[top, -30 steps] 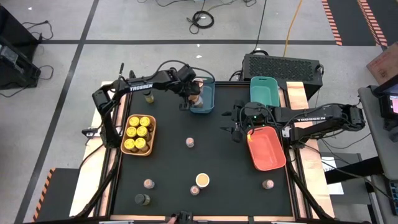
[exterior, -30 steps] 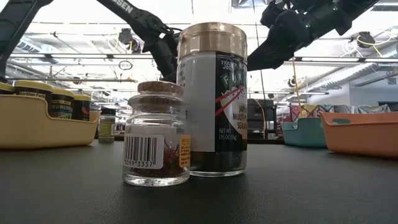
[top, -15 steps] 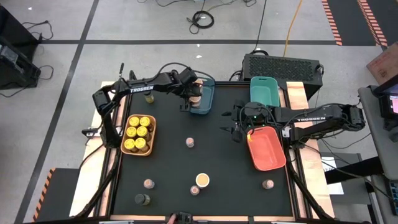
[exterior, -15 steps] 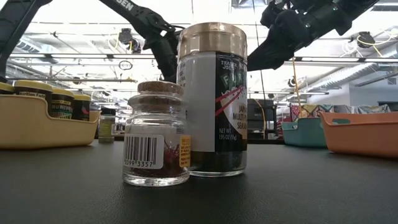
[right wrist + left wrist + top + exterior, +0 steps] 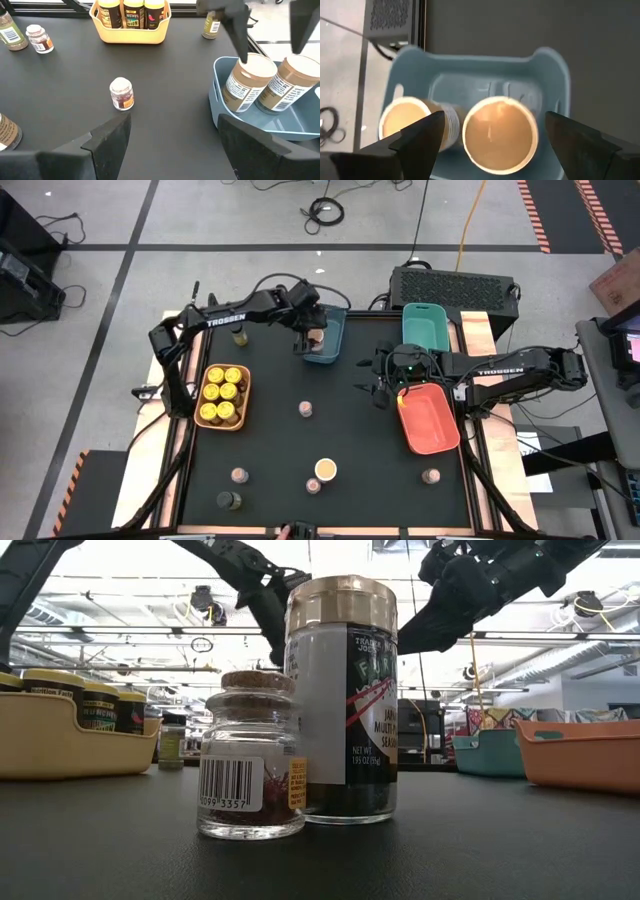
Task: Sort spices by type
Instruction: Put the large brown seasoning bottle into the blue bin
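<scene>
Two peach-topped jars (image 5: 500,132) (image 5: 402,122) stand leaning in the blue bin (image 5: 327,340). My left gripper (image 5: 311,336) hovers open just above them, its fingers (image 5: 235,30) clear of the jar tops. My right gripper (image 5: 378,387) waits open beside the orange-red bin (image 5: 428,418). Yellow-lidded jars (image 5: 222,393) fill the yellow bin. On the table stand another peach-topped jar (image 5: 325,470), pinkish-topped jars (image 5: 305,409) (image 5: 238,475) (image 5: 430,476), and olive jars (image 5: 229,500) (image 5: 239,335).
A teal bin (image 5: 425,325) sits at the far edge, right of the blue bin. A small pinkish-topped jar (image 5: 250,765) and the tall peach-topped jar (image 5: 342,700) stand close to the near edge. Open black tabletop lies between the bins in the middle.
My left gripper has risen a little above the blue bin; the peach-topped jar below it stays in the bin. My right arm has kept still.
</scene>
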### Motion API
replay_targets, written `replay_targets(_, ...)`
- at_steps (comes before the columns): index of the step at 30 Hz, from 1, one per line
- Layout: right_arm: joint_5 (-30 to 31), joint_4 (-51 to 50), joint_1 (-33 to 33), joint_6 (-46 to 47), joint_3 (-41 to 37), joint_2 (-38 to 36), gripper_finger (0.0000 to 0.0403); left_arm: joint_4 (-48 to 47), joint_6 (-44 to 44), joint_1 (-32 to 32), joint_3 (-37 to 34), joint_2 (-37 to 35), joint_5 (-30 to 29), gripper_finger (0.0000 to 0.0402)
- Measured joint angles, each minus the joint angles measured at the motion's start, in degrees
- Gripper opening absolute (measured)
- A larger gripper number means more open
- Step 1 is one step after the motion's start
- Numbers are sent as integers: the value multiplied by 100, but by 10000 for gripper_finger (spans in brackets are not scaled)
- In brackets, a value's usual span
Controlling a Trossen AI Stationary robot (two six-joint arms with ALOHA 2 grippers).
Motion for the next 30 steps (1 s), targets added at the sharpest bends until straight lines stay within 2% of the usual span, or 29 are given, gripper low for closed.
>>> replay_targets(8, -15, -80, 0, -57, 0, 0, 293, -838, -264, -92, 681, -4, 94, 345)
replay_targets(13, -14, -245, 68, -42, 0, 0, 293, -1343, -556, -465, 760, -65, 456, 345)
replay_targets(19, -23, -304, 459, -186, 0, 0, 293, -1533, -1177, -1239, 760, -259, 458, 345)
replay_targets(26, -22, -383, 891, -212, 0, 0, 293, -1537, -2388, -2491, 760, -451, 418, 345)
replay_targets(30, -15, -423, 1134, -201, 0, 0, 293, -1408, -3150, -3281, 711, -448, -35, 345)
